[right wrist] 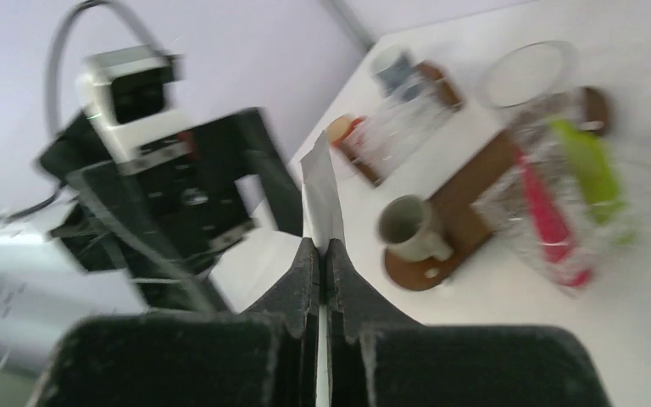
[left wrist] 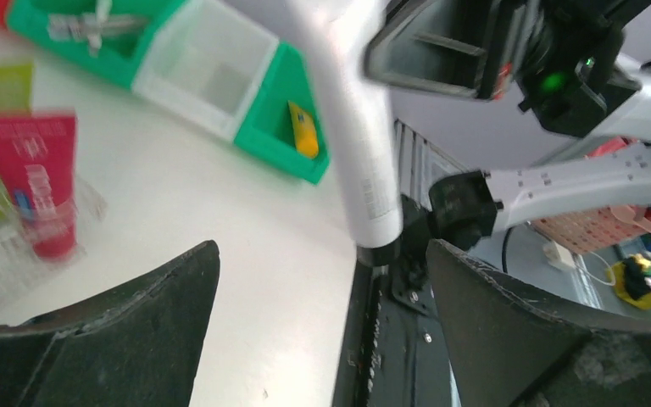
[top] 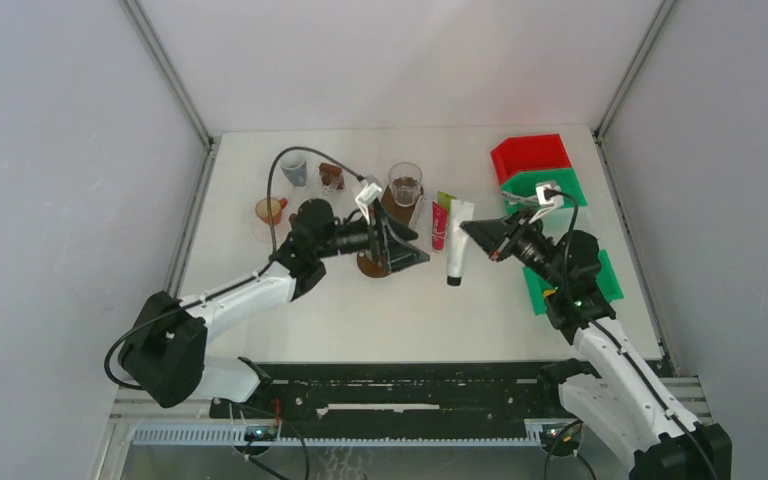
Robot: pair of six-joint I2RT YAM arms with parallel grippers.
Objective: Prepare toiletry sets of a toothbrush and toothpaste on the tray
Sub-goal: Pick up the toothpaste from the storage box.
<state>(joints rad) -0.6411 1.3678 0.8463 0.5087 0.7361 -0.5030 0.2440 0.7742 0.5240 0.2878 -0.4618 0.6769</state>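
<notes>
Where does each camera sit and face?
Top external: above, behind the bases, looking down at the table; left arm and right arm show.
Left wrist: faces right toward white tube, green bins; open left gripper below.
Right wrist: faces left toward left arm, cups; shut right gripper pinching the tube.
Shared: white tube and pink-red tube, all three views.

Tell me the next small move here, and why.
Probably the left end effector should edge forward until the white tube sits between its open jaws. The right end effector is shut on the tube's flat end, and the black cap hangs just ahead of the left one, which looks like a handover.
</notes>
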